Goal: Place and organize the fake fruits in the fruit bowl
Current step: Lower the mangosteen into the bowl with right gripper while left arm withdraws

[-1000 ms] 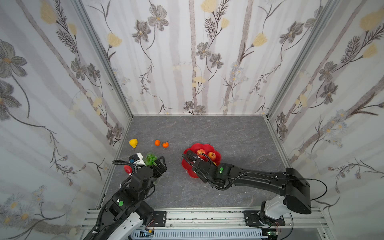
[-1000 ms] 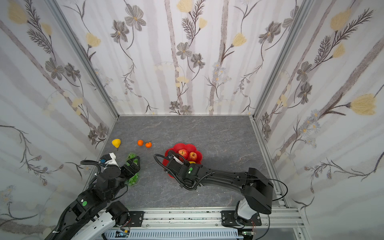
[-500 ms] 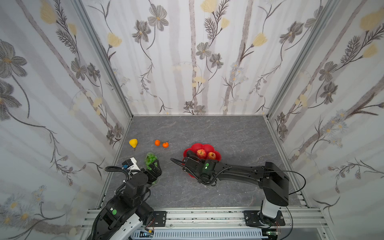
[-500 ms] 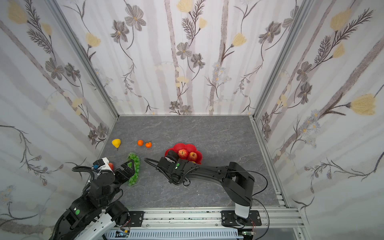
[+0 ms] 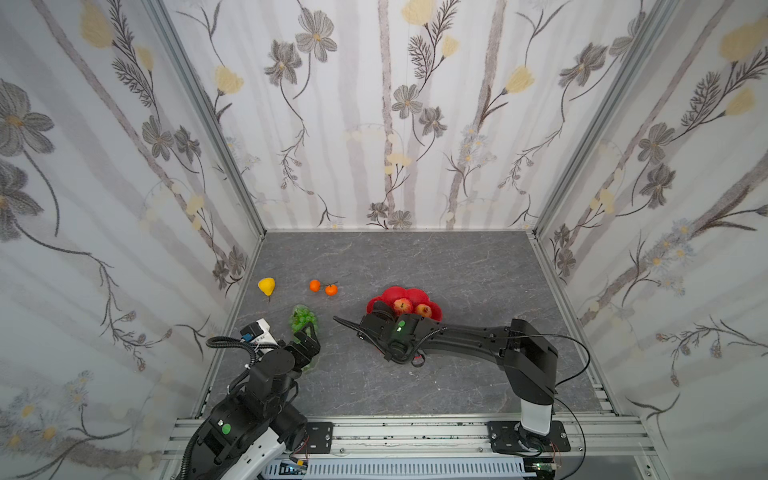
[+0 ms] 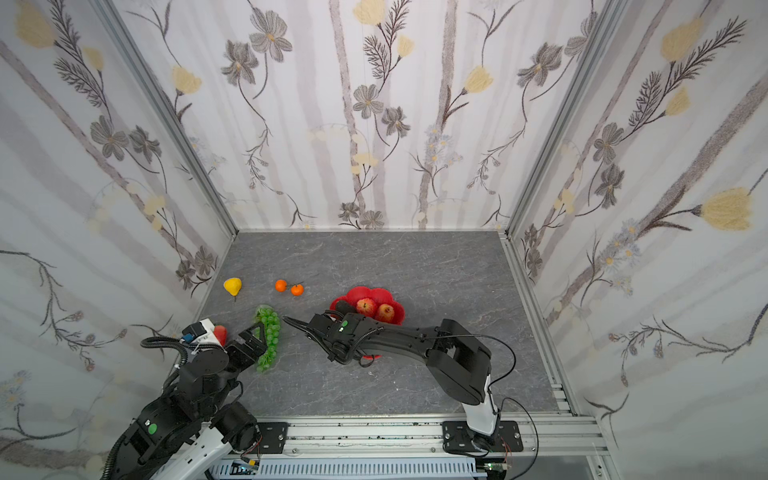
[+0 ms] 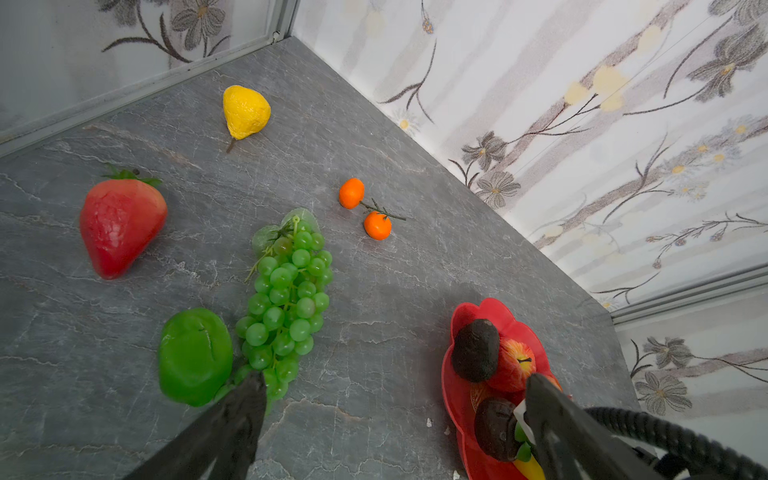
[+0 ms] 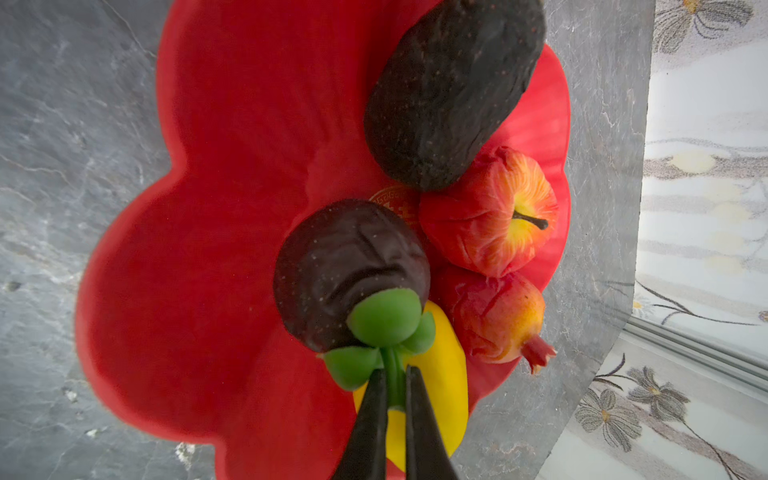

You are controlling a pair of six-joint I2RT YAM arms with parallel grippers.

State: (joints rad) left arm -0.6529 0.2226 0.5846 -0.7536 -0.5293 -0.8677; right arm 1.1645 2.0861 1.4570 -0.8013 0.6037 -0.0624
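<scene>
The red flower-shaped fruit bowl (image 5: 411, 294) (image 6: 376, 293) (image 8: 208, 249) holds a dark avocado (image 8: 453, 87), a red apple (image 8: 490, 212), a pomegranate (image 8: 494, 316) and a yellow fruit (image 8: 446, 374). My right gripper (image 8: 392, 374) is shut on the green stem of a dark round fruit (image 8: 349, 266) over the bowl's middle. The green grape bunch (image 5: 303, 318) (image 7: 291, 299) lies on the table left of the bowl. My left gripper (image 7: 397, 382) (image 6: 253, 332) stands open at the bunch's near end, well above it.
Loose on the grey table are a yellow pear (image 5: 266, 286) (image 7: 245, 110), two tangerines (image 5: 315, 285) (image 5: 331, 289), a strawberry (image 7: 118, 224) and a green fruit (image 7: 195, 355) beside the grapes. Flowered walls close in the left, back and right sides.
My left arm has drawn back toward the front, its gripper now at the grapes' near end. The right arm's elbow swung left and its wrist shifted left over the bowl.
</scene>
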